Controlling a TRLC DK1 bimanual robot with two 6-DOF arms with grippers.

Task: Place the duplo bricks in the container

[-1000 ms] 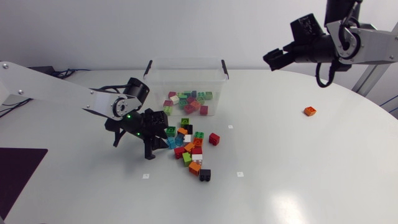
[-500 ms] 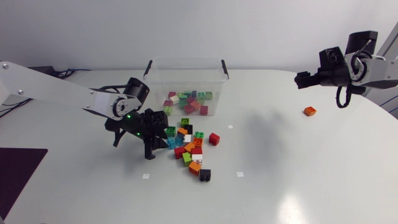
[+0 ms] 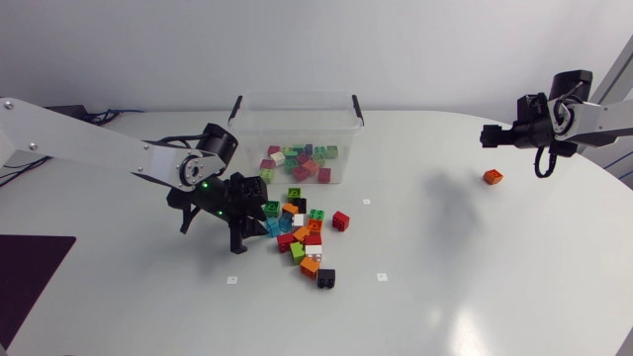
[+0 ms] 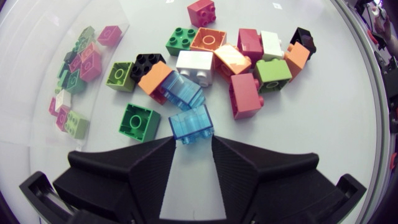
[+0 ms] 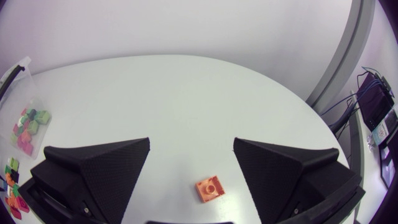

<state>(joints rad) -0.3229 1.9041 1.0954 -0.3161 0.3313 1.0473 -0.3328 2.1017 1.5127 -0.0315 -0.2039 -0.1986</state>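
From above, our left gripper [image 3: 257, 211] sits at the loose pile of bricks [image 3: 302, 237] just in front of the clear container [image 3: 297, 97], which holds several bricks. Our right gripper [image 3: 492, 135] hangs far right of the container, near a lone orange brick [image 3: 493, 177].

At the left wrist, our left gripper [image 4: 191, 140] clasps a clear blue brick [image 4: 191, 123] at its fingertips, with the pile [image 4: 230, 59] ahead and the container [image 4: 53, 46] beside it.

At the right wrist, our right gripper [image 5: 191, 149] is spread wide. The orange brick [image 5: 210, 188] lies on the table under the gap, well apart from the container [image 5: 17, 70].
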